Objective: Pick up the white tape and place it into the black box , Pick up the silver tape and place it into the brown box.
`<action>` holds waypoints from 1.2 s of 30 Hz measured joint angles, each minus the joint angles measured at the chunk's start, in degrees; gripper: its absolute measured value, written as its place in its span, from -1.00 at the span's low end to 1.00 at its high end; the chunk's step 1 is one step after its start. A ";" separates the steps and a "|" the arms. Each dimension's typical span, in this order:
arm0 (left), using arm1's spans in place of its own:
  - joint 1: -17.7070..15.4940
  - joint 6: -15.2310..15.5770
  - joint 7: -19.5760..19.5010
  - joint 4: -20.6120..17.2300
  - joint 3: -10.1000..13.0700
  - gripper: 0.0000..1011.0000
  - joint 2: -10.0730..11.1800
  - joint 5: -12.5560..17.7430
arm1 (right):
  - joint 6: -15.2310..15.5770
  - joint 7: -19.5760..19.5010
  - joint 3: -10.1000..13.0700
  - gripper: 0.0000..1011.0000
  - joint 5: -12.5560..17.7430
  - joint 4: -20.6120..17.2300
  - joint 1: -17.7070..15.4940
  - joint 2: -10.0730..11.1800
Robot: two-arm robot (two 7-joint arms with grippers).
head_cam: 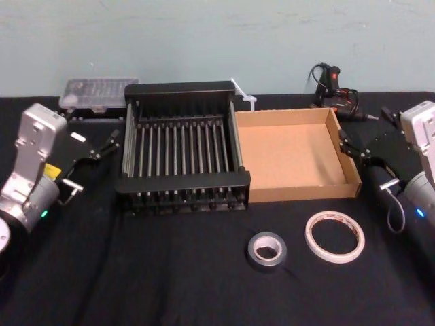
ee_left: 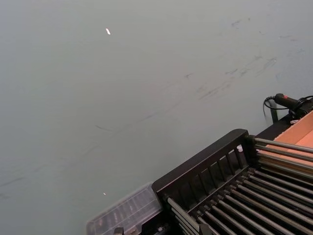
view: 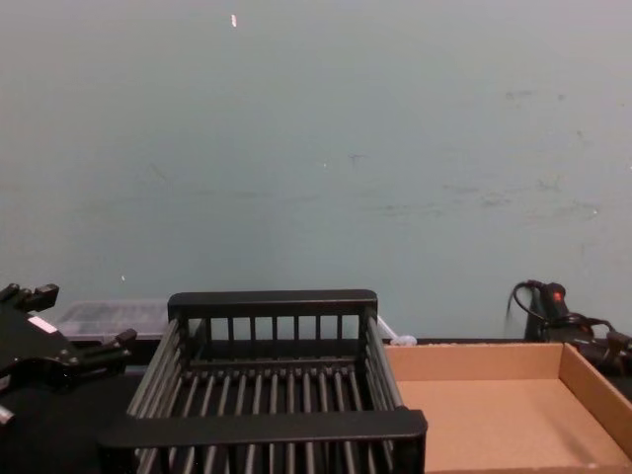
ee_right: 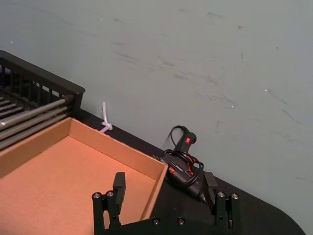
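- The white tape (head_cam: 334,236), a flat white roll with reddish marks round its face and a wide centre hole, lies flat on the black-covered tabletop (head_cam: 170,272) near the front edge, toward the right side.
- The silver tape (head_cam: 266,248), a thick dull grey roll with a whitish core, lies just beside it to the left, apart from it and a little closer to the front edge.
- The black box (head_cam: 180,156), a slatted black crate with thick flat rims, sits in the middle of the tabletop behind the rolls; nothing lies on its bars.
- The brown box (head_cam: 296,153), a shallow tan cardboard tray, stands touching the crate's right side, and its floor is bare.
- Judging from this, neither part of the task is done: both rolls are yet to be picked up and both boxes are yet to be filled.
- The right gripper (head_cam: 352,151) hangs above the tabletop at the tray's right wall, its fingers spread wide and holding nothing; it points toward the tray, away from both rolls.
- The left gripper (head_cam: 103,147) sits off the crate's left side near the left edge, fingers parted and holding nothing, pointing toward the crate.
- Along the back edge are a clear plastic parts case (head_cam: 96,93), a white cable tie (head_cam: 243,96) and a black glue gun with a red switch (ee_right: 185,164).
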 joint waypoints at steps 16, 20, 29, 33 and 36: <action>0.00 0.00 0.00 0.00 0.00 0.98 0.00 0.00 | 4.57 3.37 4.49 0.98 4.03 -9.07 -6.62 2.00; 0.00 0.00 0.00 0.00 0.00 0.98 0.00 0.00 | 7.12 4.54 6.31 0.98 6.16 -12.99 -9.55 3.36; 0.00 0.00 0.00 0.00 0.00 0.98 0.00 0.00 | 10.45 7.93 10.31 0.98 11.06 -18.80 -15.14 5.78; 0.00 0.00 0.00 0.00 0.00 0.98 0.00 0.00 | 11.43 8.89 12.14 0.98 12.63 -20.87 -17.53 6.58; 0.00 0.00 0.00 0.00 0.00 0.98 0.00 0.00 | 12.26 9.54 13.84 0.98 13.66 -22.62 -19.77 7.22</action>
